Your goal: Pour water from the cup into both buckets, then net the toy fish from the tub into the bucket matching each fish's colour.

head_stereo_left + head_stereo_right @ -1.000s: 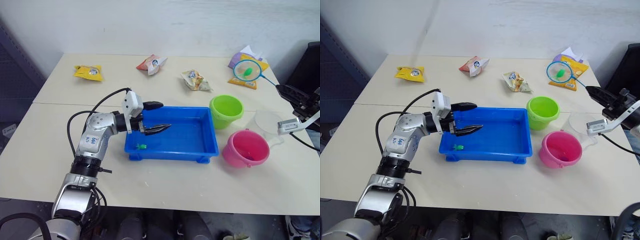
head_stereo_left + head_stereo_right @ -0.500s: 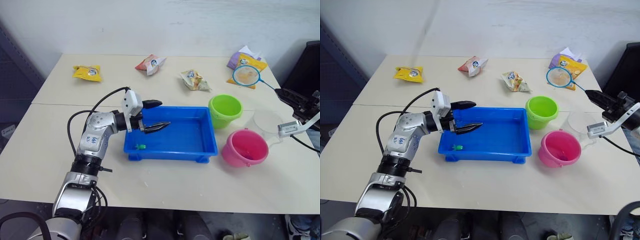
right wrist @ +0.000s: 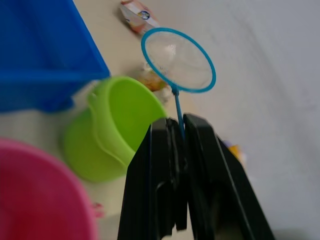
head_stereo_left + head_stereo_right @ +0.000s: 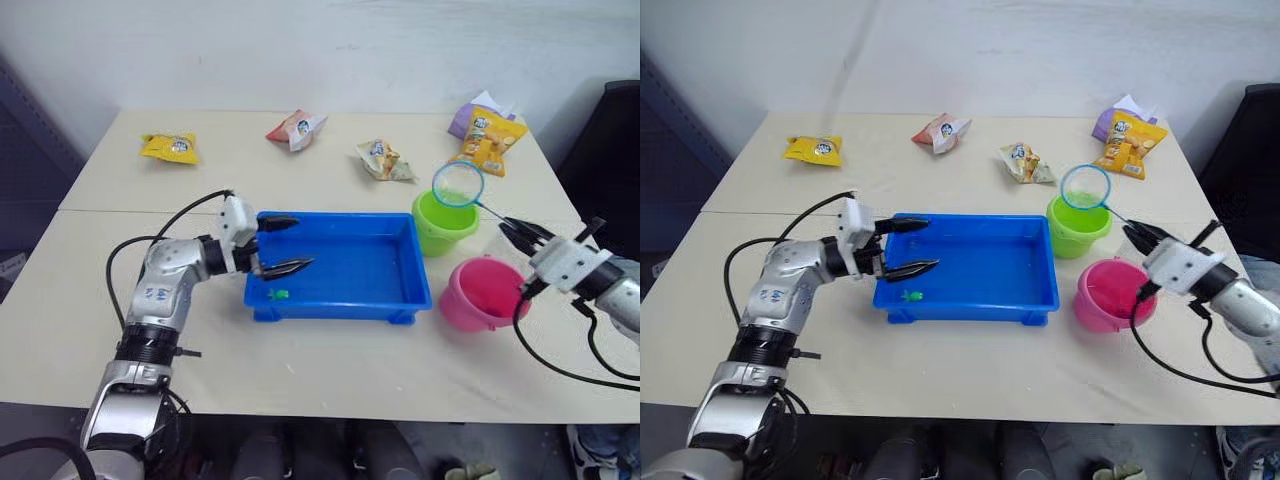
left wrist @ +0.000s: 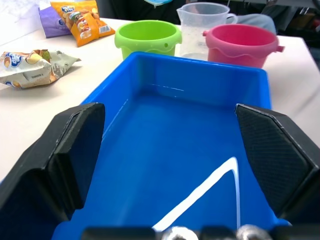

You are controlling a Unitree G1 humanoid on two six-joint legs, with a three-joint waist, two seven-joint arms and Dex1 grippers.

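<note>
behind pink bucket, cup half hidden

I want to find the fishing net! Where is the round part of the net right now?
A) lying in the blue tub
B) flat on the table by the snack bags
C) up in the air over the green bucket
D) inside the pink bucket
C: the right pincer grips the handle, and the net hoop hangs over the green bucket, apart from the blue tub and the pink bucket.
</note>
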